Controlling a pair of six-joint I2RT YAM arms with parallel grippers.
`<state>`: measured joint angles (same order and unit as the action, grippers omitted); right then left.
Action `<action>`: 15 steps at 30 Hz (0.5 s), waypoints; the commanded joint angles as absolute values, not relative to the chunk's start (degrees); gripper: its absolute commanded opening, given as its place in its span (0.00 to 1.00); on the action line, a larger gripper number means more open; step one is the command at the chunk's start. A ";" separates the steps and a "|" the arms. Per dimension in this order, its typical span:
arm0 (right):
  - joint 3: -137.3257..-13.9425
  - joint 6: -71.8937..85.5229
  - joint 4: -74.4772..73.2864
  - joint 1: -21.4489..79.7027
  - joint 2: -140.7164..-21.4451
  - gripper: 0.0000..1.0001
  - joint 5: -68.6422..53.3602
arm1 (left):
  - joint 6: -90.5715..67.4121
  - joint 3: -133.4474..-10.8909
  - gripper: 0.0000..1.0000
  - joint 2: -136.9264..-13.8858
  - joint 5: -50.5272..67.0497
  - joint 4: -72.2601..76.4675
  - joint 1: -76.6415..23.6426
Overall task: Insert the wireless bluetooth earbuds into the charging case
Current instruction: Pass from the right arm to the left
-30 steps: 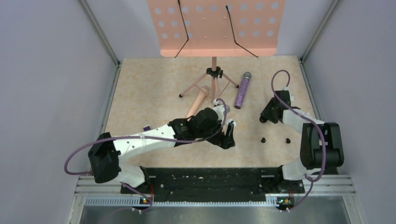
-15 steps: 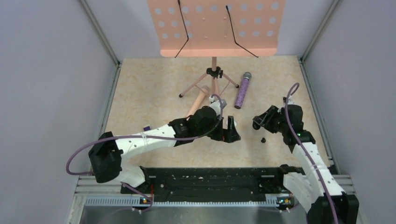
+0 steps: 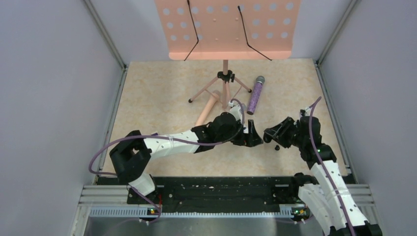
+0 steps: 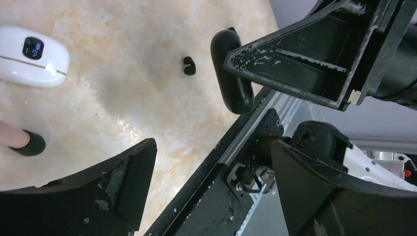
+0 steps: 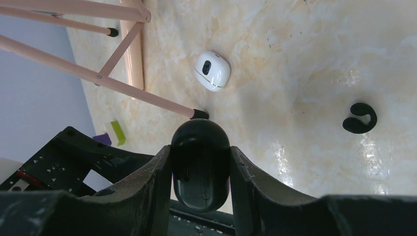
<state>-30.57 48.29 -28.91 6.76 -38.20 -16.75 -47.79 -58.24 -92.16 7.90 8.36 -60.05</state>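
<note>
My right gripper (image 5: pixel 200 150) is shut on the black oval charging case (image 5: pixel 200 172) and holds it above the table; the case also shows in the left wrist view (image 4: pixel 230 73). One small black C-shaped earbud (image 5: pixel 360 118) lies on the table just right of the case, and shows in the top view (image 3: pixel 277 147) and the left wrist view (image 4: pixel 189 65). No white buds are in view. My left gripper (image 4: pixel 212 146) is open and empty, and in the top view (image 3: pixel 253 135) it is right beside my right gripper (image 3: pixel 270 133).
A white oval pod with a small dark window (image 5: pixel 212 70) lies near the pink music stand's legs (image 5: pixel 123 83). A glittery purple microphone (image 3: pixel 255 95) lies at the back. A small purple-and-yellow cube (image 5: pixel 110 135) sits to the left. The black base rail (image 3: pixel 216 189) runs along the near edge.
My right gripper has risen and moved a little left with the case. My left gripper has moved right to meet it. One black earbud is now hidden by the right arm.
</note>
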 commanded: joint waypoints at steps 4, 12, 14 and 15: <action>-34.99 51.18 -28.65 7.56 -39.01 0.16 -18.69 | -47.97 -60.68 0.88 -93.90 8.15 17.85 -60.78; -36.66 51.56 -28.47 7.54 -40.95 0.17 -21.29 | -48.04 -62.80 0.77 -96.70 9.16 18.44 -60.82; -36.78 52.04 -28.32 7.64 -41.11 0.17 -22.07 | -47.93 -63.36 0.73 -97.31 8.86 18.03 -60.87; -36.83 52.25 -28.26 7.57 -41.13 0.17 -22.40 | -47.95 -63.53 0.72 -97.57 8.73 17.94 -60.83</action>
<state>-33.15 50.85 -29.69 6.96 -41.01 -20.03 -48.16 -60.66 -96.77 8.93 14.98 -60.55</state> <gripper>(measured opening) 0.406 0.747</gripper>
